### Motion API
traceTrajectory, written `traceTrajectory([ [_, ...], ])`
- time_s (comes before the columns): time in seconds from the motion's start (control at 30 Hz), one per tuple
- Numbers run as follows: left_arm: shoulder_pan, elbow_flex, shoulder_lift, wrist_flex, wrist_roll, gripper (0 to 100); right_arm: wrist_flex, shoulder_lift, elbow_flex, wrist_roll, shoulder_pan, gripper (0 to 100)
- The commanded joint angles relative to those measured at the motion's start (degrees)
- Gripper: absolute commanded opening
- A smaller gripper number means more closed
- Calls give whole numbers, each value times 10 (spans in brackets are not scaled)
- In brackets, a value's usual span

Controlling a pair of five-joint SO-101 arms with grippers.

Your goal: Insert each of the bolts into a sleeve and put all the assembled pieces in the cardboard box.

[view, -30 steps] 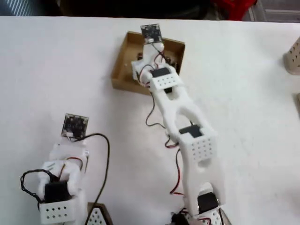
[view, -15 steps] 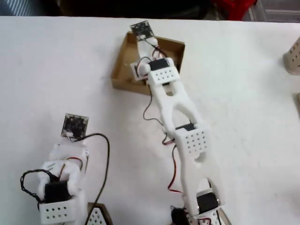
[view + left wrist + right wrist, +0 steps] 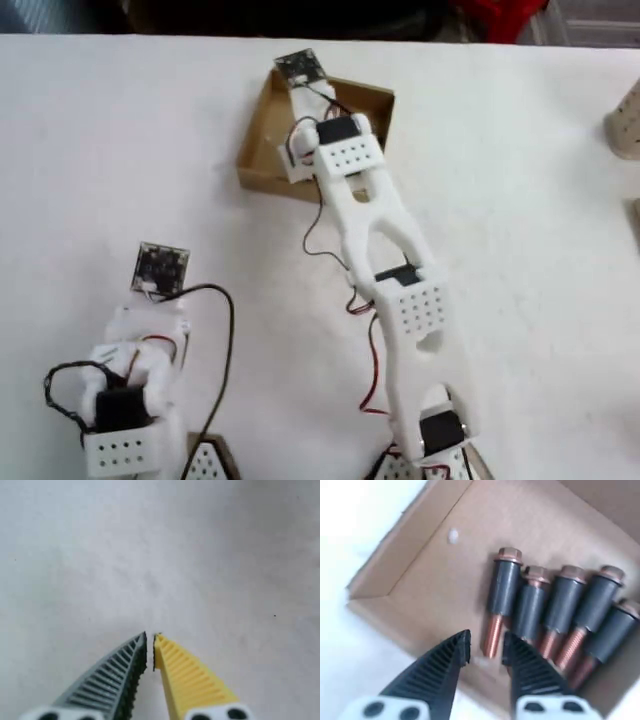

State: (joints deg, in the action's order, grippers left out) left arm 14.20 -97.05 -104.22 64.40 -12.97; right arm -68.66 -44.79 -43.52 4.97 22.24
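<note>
The cardboard box [image 3: 256, 150] sits at the far middle of the white table, and my right arm [image 3: 350, 190] stretches out over it. In the right wrist view several copper bolts in dark grey sleeves [image 3: 560, 605] lie side by side on the box floor [image 3: 440, 580]. My right gripper [image 3: 486, 642] hangs above the inside of the box, slightly open. It holds nothing, and the nearest bolt's threaded end [image 3: 492, 635] lies below the gap. My left gripper [image 3: 150, 639] is shut over bare table, with its arm [image 3: 140, 340] at the near left.
A beige perforated object [image 3: 625, 120] stands at the table's right edge. A dark brown object [image 3: 205, 460] pokes in at the near edge beside the left arm. White table [image 3: 120, 150] lies open to the left of the box.
The right arm's wrist has swung a little to the left over the box. The left arm has not moved.
</note>
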Motion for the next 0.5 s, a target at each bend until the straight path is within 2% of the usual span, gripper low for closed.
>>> traceTrajectory([
  [0.0,-8,0,-4,2,-5,61,-51,90,-23,-6,0,29],
  [0.33,-8,0,-4,2,-5,61,-240,170,-22,-3,0,17],
  [0.47,-8,0,-4,3,-5,61,-244,177,-22,-2,-9,17],
])
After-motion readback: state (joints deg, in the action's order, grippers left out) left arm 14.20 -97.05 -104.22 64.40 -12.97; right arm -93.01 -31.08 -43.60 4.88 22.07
